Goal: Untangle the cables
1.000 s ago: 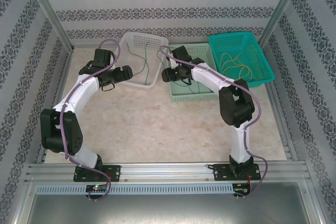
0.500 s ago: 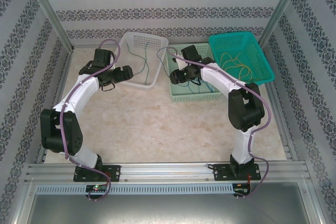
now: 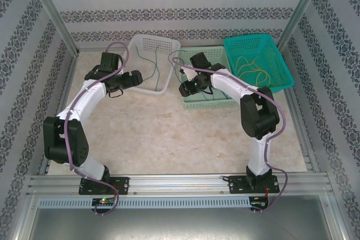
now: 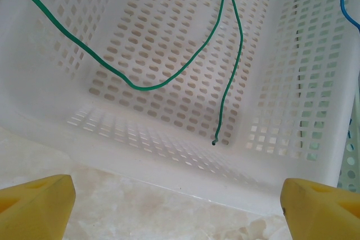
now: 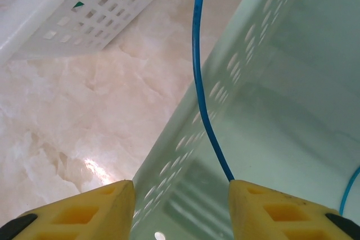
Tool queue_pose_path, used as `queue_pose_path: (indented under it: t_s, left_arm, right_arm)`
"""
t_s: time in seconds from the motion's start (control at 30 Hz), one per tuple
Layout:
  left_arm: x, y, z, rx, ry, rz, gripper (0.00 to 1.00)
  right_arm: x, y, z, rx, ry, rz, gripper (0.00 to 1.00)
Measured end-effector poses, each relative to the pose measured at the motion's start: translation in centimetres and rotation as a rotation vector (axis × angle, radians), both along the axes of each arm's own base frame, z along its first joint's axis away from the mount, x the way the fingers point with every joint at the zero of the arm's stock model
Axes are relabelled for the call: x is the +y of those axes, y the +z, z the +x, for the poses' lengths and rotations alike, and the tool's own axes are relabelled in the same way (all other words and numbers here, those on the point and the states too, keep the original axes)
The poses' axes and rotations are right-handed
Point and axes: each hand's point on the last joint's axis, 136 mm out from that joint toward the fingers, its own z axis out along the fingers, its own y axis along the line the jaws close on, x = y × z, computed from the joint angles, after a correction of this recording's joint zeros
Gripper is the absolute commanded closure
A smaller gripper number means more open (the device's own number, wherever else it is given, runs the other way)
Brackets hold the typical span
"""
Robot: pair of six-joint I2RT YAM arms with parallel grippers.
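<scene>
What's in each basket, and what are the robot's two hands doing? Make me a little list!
white basket: green cable inside
pale green basket: blue cable running up past its wall
teal basket: yellow cables inside
left gripper: open, facing the white basket, holding nothing
right gripper: jaws apart at the pale green basket's edge, blue cable beside one finger, not pinched

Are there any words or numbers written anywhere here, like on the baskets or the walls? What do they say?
None: no words, numbers or logos can be read in any view.
The white basket, pale green basket and teal basket are plain plastic with no labels.
The wallpaper has stripes of ornament, not letters.
</scene>
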Motion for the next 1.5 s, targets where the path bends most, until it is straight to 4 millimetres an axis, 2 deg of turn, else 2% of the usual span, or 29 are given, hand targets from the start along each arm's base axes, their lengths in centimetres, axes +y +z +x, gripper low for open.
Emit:
queue_pose_path:
  t_s: [0.23, 0.37, 0.57, 0.77, 1.03, 1.1, 1.17, 1.23, 1.33, 1.5]
  left_arm:
    - [0.0, 0.0, 0.0, 0.0, 0.0, 0.0, 0.05]
    - [0.0, 0.0, 0.0, 0.0, 0.0, 0.0, 0.05]
    - [0.0, 0.0, 0.0, 0.0, 0.0, 0.0, 0.05]
    - [0.0, 0.0, 0.0, 0.0, 0.0, 0.0, 0.05]
    - [0.0, -0.3, -0.1, 0.005, 0.0, 0.001, 0.05]
    - [0.0, -0.7, -0.3, 0.01, 0.0, 0.001, 0.04]
    - [0.1, -1.0, -0.6, 0.014, 0.001, 0.004, 0.03]
    - [0.3, -1.0, -0.9, 0.011, 0.003, 0.012, 0.03]
    - [0.7, -0.4, -1.6, -0.01, 0.008, 0.032, 0.02]
    - [1.7, 1.2, -2.5, -0.066, 0.031, 0.077, 0.01]
  right_arm:
    - [0.2, 0.0, 0.5, -0.007, -0.001, 0.001, 0.55]
    - [0.1, 0.0, 0.6, -0.011, -0.005, -0.005, 0.51]
    - [-0.2, 0.0, 1.0, -0.022, -0.017, -0.005, 0.53]
    - [-1.4, -0.8, 1.3, -0.009, -0.044, -0.017, 0.53]
    - [-1.6, -1.7, 1.5, 0.008, -0.05, -0.032, 0.54]
    - [-1.5, -2.4, 1.9, 0.017, -0.051, -0.041, 0.58]
    - [-1.5, -3.2, 2.3, 0.025, -0.055, -0.056, 0.67]
    - [-1.7, -4.0, 2.4, 0.037, -0.064, -0.069, 0.8]
    - [-1.8, -4.5, 2.5, 0.046, -0.084, -0.071, 0.95]
    - [-2.2, -3.9, 1.8, 0.021, -0.115, -0.046, 0.99]
